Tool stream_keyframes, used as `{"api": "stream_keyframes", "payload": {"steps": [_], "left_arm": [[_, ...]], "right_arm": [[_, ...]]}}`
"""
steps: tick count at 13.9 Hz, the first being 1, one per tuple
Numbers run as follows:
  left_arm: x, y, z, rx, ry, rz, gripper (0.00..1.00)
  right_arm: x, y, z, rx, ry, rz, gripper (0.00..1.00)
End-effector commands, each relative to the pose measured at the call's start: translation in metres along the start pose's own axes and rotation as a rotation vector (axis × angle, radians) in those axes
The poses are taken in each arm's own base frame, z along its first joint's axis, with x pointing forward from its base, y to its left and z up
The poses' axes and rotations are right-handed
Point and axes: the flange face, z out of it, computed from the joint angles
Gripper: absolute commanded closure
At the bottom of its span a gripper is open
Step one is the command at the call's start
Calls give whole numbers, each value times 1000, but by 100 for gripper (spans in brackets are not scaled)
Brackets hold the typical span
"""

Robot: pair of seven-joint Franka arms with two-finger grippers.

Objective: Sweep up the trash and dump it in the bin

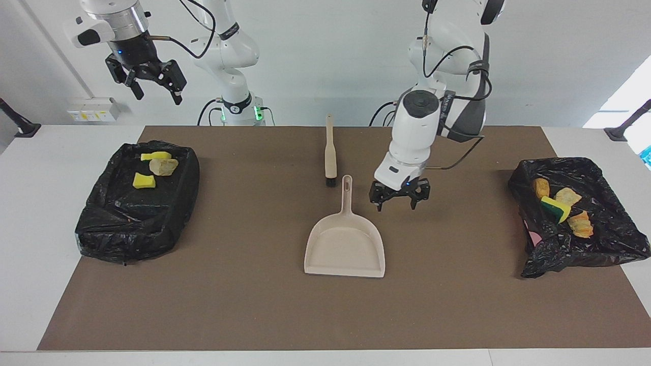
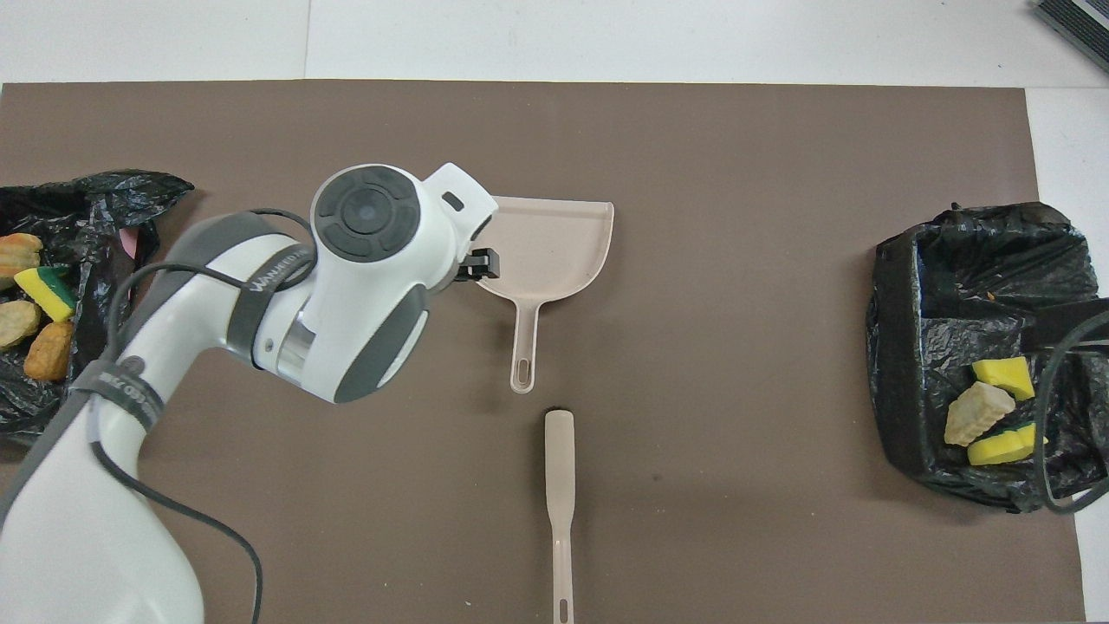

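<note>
The beige dustpan (image 1: 344, 244) (image 2: 546, 238) lies flat mid-mat, its handle pointing toward the robots. The brush (image 1: 330, 152) (image 2: 560, 485) lies just nearer to the robots. My left gripper (image 1: 400, 200) hangs open and empty low over the mat beside the dustpan's handle, toward the left arm's end. In the overhead view its wrist hides it. Trash (image 1: 144, 180) (image 2: 977, 413) lies in the black-lined bin (image 1: 127, 239) (image 2: 892, 347) at the right arm's end. More trash (image 1: 555, 208) (image 2: 45, 290) fills the other bin (image 1: 585, 254) (image 2: 95, 260). My right gripper (image 1: 147, 84) waits open, high over its bin.
A brown mat (image 1: 254, 305) covers most of the white table. The left arm's elbow and cable hang over the mat between the dustpan and the bin at its end.
</note>
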Motion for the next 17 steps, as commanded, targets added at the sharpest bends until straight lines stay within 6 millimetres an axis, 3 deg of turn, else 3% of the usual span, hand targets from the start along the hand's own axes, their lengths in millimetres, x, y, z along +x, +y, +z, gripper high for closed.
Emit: {"api": "stream_keyframes", "payload": {"steps": [1, 5, 9, 15, 17], "left_arm": [[9, -41, -23, -41, -15, 21, 0], [16, -115, -54, -68, -57, 131, 0], [9, -167, -81, -69, -84, 184, 0], [3, -212, -118, -50, -139, 140, 0], [-14, -216, -126, -50, -167, 127, 0]], "right_arm": [[-3, 1, -4, 6, -5, -20, 0], [-3, 2, -5, 7, -4, -18, 0], [-3, 2, -4, 7, -5, -18, 0], [-3, 2, -4, 7, -5, -18, 0], [-3, 1, -4, 6, -5, -20, 0]]}}
